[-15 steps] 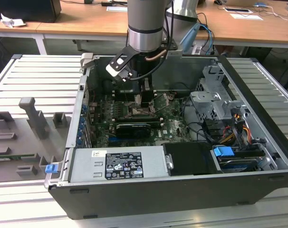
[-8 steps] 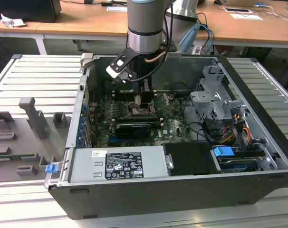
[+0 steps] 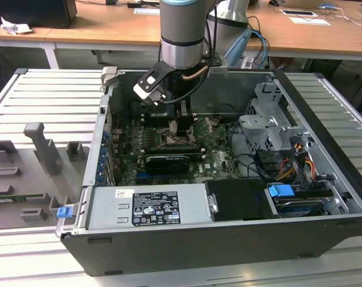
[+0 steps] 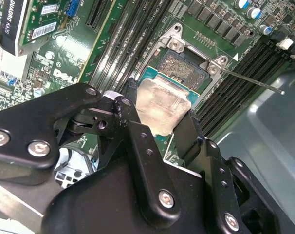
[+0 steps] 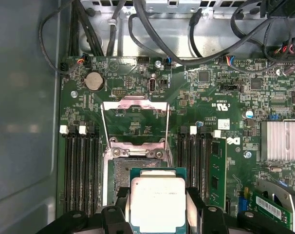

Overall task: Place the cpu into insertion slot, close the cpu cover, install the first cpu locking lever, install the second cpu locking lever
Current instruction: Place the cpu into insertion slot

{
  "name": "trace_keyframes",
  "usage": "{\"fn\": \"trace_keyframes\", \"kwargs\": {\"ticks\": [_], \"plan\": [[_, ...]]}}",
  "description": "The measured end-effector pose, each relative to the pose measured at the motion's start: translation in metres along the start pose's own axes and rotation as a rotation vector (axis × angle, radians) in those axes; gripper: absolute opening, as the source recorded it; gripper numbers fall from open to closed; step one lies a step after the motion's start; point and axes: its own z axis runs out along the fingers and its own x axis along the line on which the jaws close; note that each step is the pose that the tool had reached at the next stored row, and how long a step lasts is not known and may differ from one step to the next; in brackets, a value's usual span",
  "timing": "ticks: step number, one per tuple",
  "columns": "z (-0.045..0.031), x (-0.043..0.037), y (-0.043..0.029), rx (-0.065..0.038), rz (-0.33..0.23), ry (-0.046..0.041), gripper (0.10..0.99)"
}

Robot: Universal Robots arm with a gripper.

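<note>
1. Black metal gripper (image 4: pixel 162 109) fingers (image 4: pixel 138 126) lie closest to the lens in both wrist views; the two of them are closed on opposite edges of the small flat square cpu with the pale silver top (image 5: pixel 158 204), with nothing else in their grasp.
2. Room around the square insertion slot with the dark pin field and silvery rim (image 5: pixel 119 175) is tight. Banks of long black memory slots (image 5: pixel 82 165) run close along two of its sides, and the grey sheet-metal case wall (image 5: pixel 26 122) stands just beyond one bank.
3. On a third side the thin silvery frame-shaped cpu cover (image 5: pixel 135 103) stands swung up and away, leaving the socket open from above.
4. Held between the fingers, the cpu hangs over part of the socket, with some of the pin field uncovered beyond it; whether it touches the rim I cannot tell.
5. Beside the socket in the second wrist view, a thin straight metal lever (image 4: pixel 249 80) sticks out over the memory slots.
6. From the exterior view, the grey arm (image 3: pixel 181 36) reaches down into the open dark computer case (image 3: pixel 229 245).
7. Count: one cpu, one socket, one cover, two fingers, two slot banks.
</note>
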Motion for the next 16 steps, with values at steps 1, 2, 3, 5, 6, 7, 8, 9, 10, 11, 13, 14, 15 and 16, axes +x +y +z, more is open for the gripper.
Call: {"fn": "trace_keyframes", "kwargs": {"ticks": [1, 2, 3, 5, 6, 7, 8, 9, 10, 11, 13, 14, 15, 16], "plan": [[0.0002, 0.0000, 0.0000, 0.000, 0.000, 0.0000, 0.541], [0.0003, 0.0000, 0.0000, 0.000, 0.000, 0.0000, 0.541], [0.0006, 0.0000, 0.0000, 0.000, 0.000, -0.0001, 0.541], [0.0009, 0.0000, 0.0000, 0.000, 0.000, 0.0000, 0.541], [0.0012, 0.0000, -0.0001, 0.000, 0.000, 0.0000, 0.541], [0.0014, 0.0000, -0.0001, 0.000, 0.000, -0.0001, 0.541], [0.0016, 0.0000, -0.0001, 0.000, 0.000, 0.0000, 0.541], [0.0019, 0.0000, -0.0001, 0.000, 0.000, 0.0000, 0.541], [0.0023, 0.0000, -0.0001, 0.000, 0.000, 0.0001, 0.541], [0.0026, 0.0001, -0.0001, 0.000, 0.000, 0.0000, 0.541], [0.0034, 0.0001, -0.0002, 0.000, 0.000, -0.0002, 0.541], [0.0040, 0.0001, -0.0002, 0.000, 0.000, -0.0001, 0.541], [0.0043, 0.0001, -0.0002, 0.000, 0.000, -0.0001, 0.541], [0.0045, 0.0001, -0.0002, 0.000, 0.000, 0.0000, 0.541]]}}
